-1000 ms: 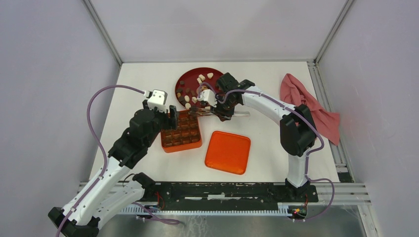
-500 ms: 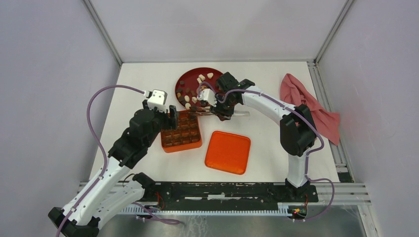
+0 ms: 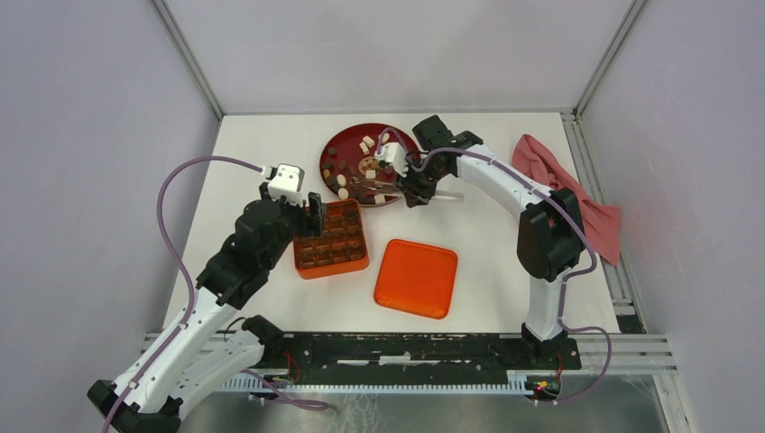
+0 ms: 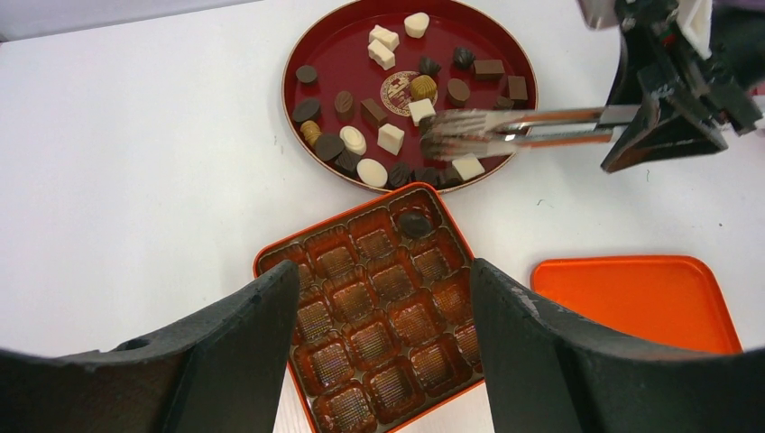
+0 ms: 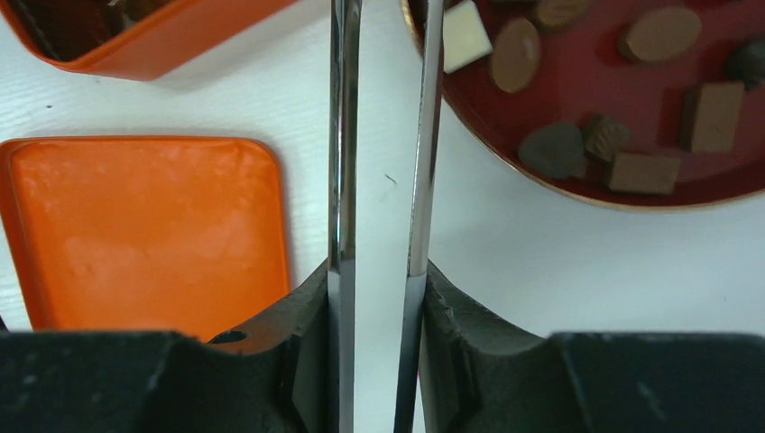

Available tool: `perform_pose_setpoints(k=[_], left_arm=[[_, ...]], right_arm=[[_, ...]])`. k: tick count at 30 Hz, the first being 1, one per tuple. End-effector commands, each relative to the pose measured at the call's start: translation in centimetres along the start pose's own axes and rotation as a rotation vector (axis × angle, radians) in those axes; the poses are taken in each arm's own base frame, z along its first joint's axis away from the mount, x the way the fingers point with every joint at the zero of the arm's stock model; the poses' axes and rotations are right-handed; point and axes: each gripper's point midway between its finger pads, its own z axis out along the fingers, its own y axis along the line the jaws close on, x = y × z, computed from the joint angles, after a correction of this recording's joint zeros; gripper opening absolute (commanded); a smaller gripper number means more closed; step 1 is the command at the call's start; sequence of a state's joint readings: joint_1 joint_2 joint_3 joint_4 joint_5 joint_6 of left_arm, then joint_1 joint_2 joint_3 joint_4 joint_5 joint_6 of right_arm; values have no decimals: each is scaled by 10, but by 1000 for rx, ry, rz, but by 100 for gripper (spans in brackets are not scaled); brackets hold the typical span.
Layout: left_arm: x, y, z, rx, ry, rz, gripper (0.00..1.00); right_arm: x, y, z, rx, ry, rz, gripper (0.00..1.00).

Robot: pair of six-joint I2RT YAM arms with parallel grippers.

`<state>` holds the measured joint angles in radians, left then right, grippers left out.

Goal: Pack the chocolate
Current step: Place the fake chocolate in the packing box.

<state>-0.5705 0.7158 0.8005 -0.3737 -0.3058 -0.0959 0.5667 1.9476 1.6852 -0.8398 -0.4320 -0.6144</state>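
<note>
The chocolate (image 4: pixel 391 137), small dark brown and cream pieces, lies scattered on the red plate (image 4: pixel 298 54). One dark piece (image 4: pixel 415 223) sits in the far right corner cell of the orange box (image 4: pixel 379 298); its other cells look bare. My right gripper (image 5: pixel 377 280) is shut on metal tongs (image 5: pixel 343 135), whose tips (image 4: pixel 442 135) hover over the plate's near side (image 3: pixel 370 188) beside a white piece. I cannot tell if they pinch anything. My left gripper (image 4: pixel 383 271) hangs open above the box (image 3: pixel 330 239), touching nothing.
The orange lid (image 3: pixel 416 278) lies flat to the right of the box, below it in the right wrist view (image 5: pixel 144 225). A pink cloth (image 3: pixel 559 194) is bunched at the table's right edge. White walls and metal rails enclose the table.
My right arm has carried the tongs from the box's far right corner back and rightward over the red plate. The left arm has not moved.
</note>
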Motion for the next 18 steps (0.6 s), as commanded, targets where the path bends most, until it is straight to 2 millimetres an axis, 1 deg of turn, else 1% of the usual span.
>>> perform_pose_setpoints(k=[1,5,8,13,18], left_arm=[[-4,1,0,3,-16,6,75],[-3,1,0,3,-13,6,75],[-2,1,1,3,-10,7,75],[-2,1,2,3,-7,7,75],[-2,0,2,6,-8,7,75]], right_arm=[[-8,-35,-37,81,-95,52,38],[16,-63,-42,143,-71,113,38],[36,-78,-38,181,-28,152,38],[57,-92,-26,200,23,197,38],[64,-99,-17,200,50,222,38]])
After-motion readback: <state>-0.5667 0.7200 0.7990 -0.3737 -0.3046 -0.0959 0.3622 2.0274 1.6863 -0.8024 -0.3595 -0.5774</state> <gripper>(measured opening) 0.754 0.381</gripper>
